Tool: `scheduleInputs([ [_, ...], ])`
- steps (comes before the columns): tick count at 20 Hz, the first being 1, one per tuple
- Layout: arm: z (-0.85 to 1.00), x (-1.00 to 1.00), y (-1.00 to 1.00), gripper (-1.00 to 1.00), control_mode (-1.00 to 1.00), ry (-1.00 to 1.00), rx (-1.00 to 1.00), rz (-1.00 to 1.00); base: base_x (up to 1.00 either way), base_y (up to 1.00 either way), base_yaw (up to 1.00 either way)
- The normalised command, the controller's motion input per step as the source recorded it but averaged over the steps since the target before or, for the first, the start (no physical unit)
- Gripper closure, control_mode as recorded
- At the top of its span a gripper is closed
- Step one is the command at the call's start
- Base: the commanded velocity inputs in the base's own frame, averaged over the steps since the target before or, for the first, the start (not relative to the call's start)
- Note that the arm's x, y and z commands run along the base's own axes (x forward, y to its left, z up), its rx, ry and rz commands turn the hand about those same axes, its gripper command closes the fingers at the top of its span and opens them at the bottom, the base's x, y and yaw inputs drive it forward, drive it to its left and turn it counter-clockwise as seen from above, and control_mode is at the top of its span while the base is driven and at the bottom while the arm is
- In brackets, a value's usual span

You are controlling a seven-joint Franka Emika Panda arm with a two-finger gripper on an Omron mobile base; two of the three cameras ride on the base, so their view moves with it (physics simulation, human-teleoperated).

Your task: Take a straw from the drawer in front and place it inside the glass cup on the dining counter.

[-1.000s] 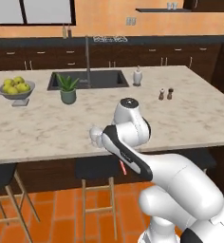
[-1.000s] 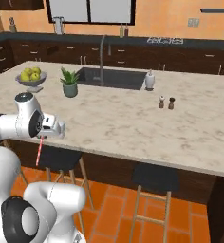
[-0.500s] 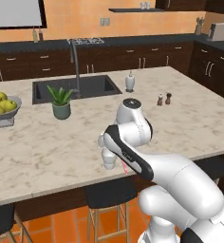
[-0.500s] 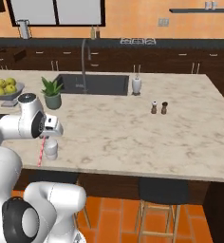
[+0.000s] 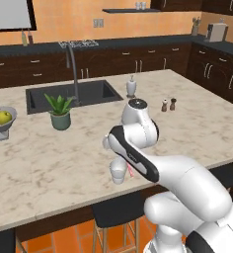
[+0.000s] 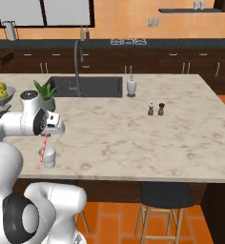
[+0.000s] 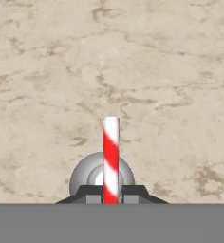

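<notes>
While the gripper [image 7: 111,195] stays clenched on the red-and-white striped straw [image 7: 110,156], the stick hangs upright just beside the glass cup [image 6: 49,157] near the front edge of the dining counter [image 6: 133,128]. I'd say it should be raised, moved over the cup, then lowered straight down, centred on the rim, and released only once its tip is well inside. The cream marbled top holds a dark sink [image 5: 69,95], a potted plant [image 5: 60,111], a soap dispenser [image 5: 131,86] and shakers [image 5: 168,105]; dark cabinets line orange walls.
</notes>
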Motion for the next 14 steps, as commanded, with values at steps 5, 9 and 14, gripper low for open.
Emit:
scheduleInputs([
  [5, 0.34, 0.0, 0.0, 1.0, -1.0, -0.28, 0.02, 0.15, 0.0, 0.0, 0.0],
  [9, 0.16, 0.0, -0.06, 1.0, -1.0, -0.35, 0.09, 0.39, 0.0, 0.0, 0.0],
  [14, 0.03, 0.0, -0.03, 1.0, -1.0, -0.3, 0.12, 0.42, 0.0, 0.0, 0.0],
])
